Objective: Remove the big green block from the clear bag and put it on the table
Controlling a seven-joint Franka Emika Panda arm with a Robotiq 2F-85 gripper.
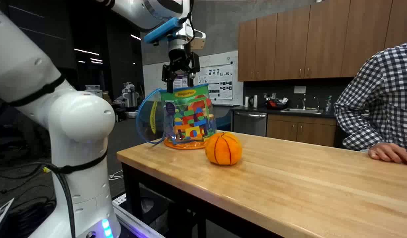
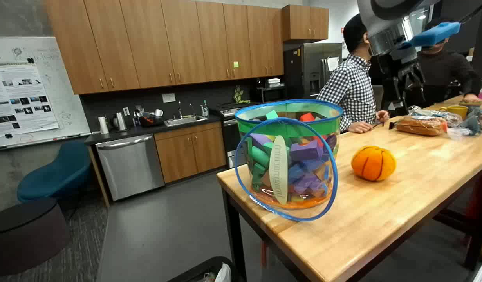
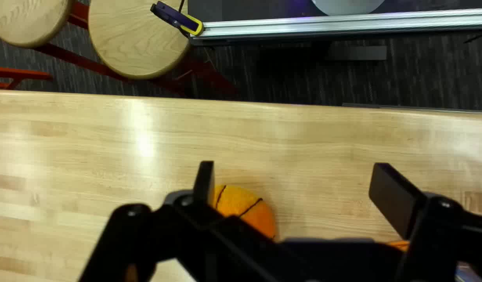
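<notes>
The clear bag (image 1: 203, 90) stands open on the table (image 1: 289, 185), full of multicoloured blocks. Its blue rim and green band (image 2: 323, 129) show in an exterior view. A green block (image 2: 271, 114) sticks up at the top of the pile. Other green pieces show through the wall, so I cannot tell for certain which is the big green block. My gripper (image 1: 180, 84) is open and empty, pointing down. It is high above the table (image 3: 107, 215), to the side of the bag, and also shows in an exterior view (image 2: 410, 98) and the wrist view (image 3: 293, 174).
An orange ball (image 1: 223, 148) lies on the table beside the bag; the wrist view shows it (image 3: 244, 207) partly behind a finger. The bag's round blue-rimmed lid (image 2: 334, 176) hangs at its side. Bread (image 2: 421, 125) lies further along. A person (image 1: 382, 99) stands at the table.
</notes>
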